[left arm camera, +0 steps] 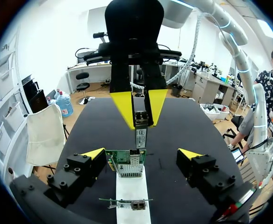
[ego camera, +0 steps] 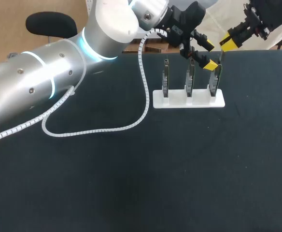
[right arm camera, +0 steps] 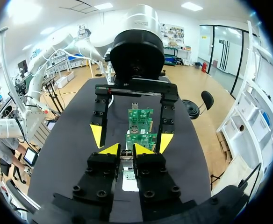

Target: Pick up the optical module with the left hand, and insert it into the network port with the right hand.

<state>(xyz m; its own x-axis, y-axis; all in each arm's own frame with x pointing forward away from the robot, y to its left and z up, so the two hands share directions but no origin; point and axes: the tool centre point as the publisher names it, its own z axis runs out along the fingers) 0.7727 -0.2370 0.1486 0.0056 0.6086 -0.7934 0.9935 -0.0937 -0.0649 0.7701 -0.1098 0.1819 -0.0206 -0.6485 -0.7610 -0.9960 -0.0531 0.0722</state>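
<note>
At upper middle of the head view, the left gripper (ego camera: 207, 54) hangs with jaws wide apart over the white plastic holder (ego camera: 189, 102) of 3 upright green circuit boards (ego camera: 190, 79) on the black bench (ego camera: 131, 183). At upper right, the right gripper (ego camera: 228, 42) has its jaws clamped on the small metal optical module (left arm camera: 141, 136), just above the rightmost board.
</note>
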